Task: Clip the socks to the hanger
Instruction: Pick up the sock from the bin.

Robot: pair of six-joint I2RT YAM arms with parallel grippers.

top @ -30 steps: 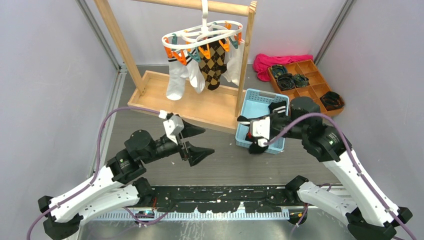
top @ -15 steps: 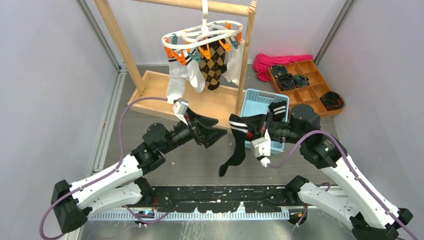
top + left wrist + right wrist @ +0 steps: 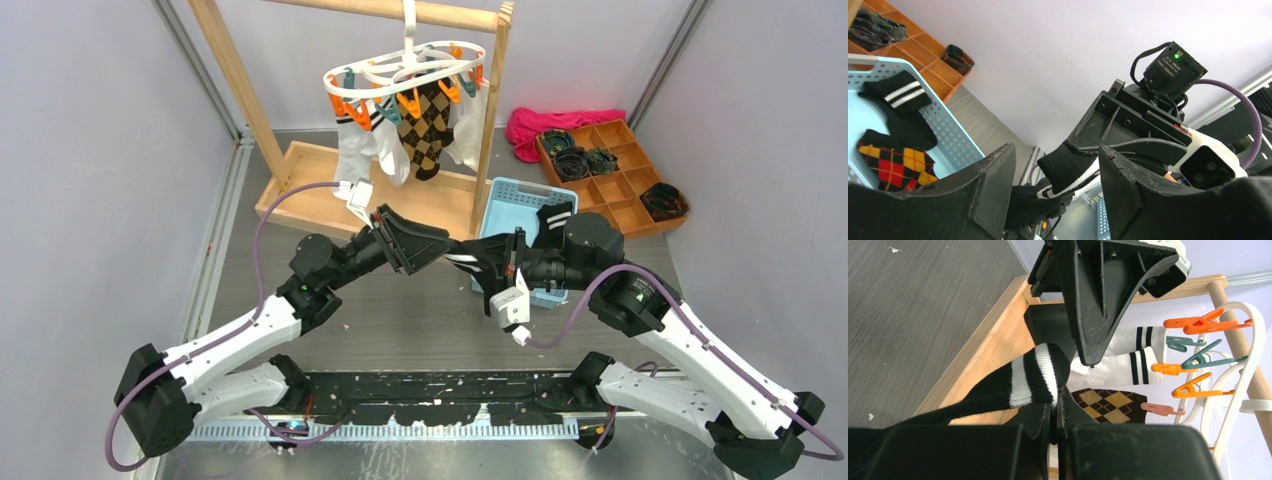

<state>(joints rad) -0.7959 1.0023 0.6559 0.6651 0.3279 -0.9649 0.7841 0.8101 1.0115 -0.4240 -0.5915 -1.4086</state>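
The right claw (image 3: 1057, 397) is pinched narrow on a black sock with two white stripes at its cuff (image 3: 998, 385), gripping the side edge of the striped band, so that the cuff sticks out past its fingertips. The left claw (image 3: 1055, 155) is spread wide and faces it, the cuff lying between its two fingers with a gap showing on either side in the left wrist view. Beyond both claws the white plastic oval-ring hanger (image 3: 405, 70) with orange and teal clips hangs from the wooden rack. A second black striped sock (image 3: 898, 100) lies in the light blue perforated plastic basket (image 3: 955, 130), behind the right claw, beside a red, yellow and black argyle sock (image 3: 898, 165). The small black camera (image 3: 1173, 67) on the right wrist carries white lettering too small to read
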